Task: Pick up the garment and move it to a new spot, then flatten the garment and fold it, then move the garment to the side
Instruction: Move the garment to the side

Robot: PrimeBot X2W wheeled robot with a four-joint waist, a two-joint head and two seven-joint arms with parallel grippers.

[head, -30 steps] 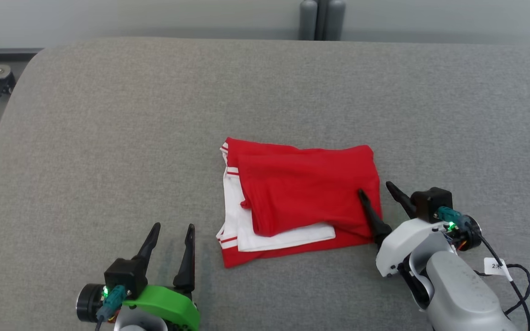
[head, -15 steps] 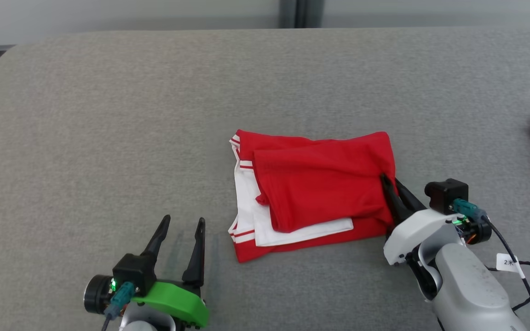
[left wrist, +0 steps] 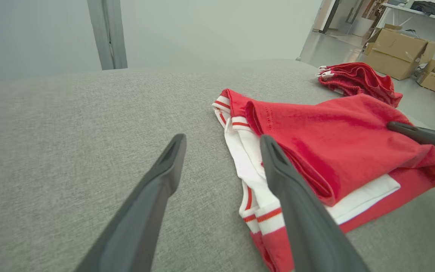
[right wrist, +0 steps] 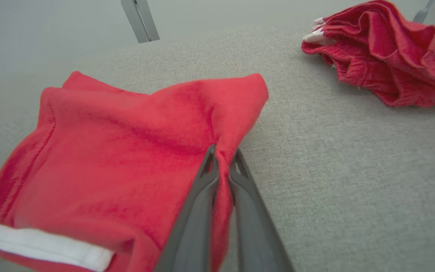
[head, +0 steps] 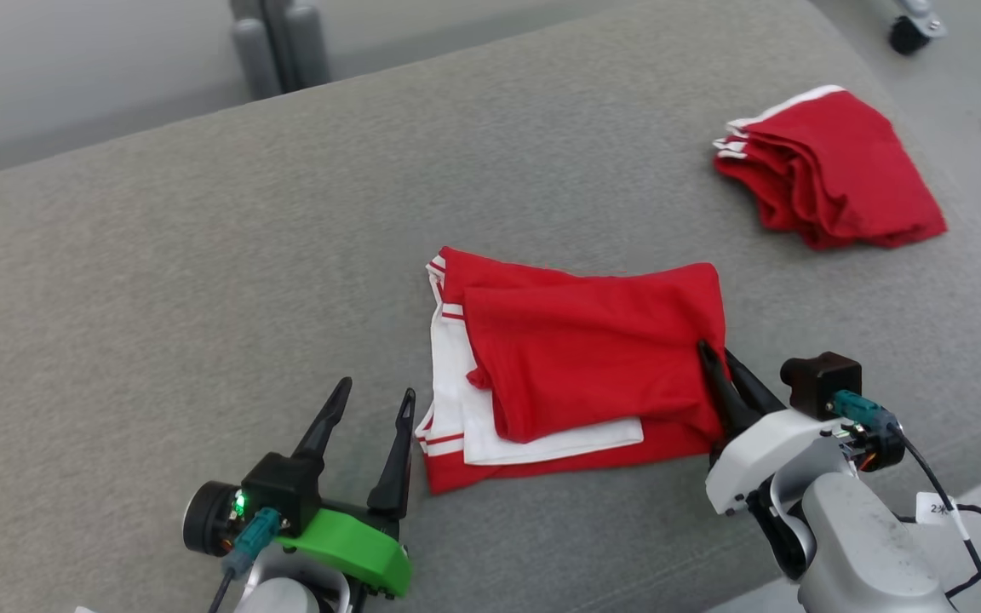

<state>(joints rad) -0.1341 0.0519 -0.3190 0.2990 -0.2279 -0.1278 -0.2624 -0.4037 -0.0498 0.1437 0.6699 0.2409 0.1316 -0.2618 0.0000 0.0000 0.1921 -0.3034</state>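
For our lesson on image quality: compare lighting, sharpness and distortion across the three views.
Head view: soft even light, faint shadows, garment crisp. Left wrist view: wide-angle stretch makes the left hand loom large; wall washed pale. Right wrist view: right hand blurs near the lens, cloth pile soft.

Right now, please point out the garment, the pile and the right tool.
garment (head: pixel 593 375): head view, top red layer.
pile (head: pixel 831 170): head view, its middle.
right tool (head: pixel 714 351): head view, between its fingertips.
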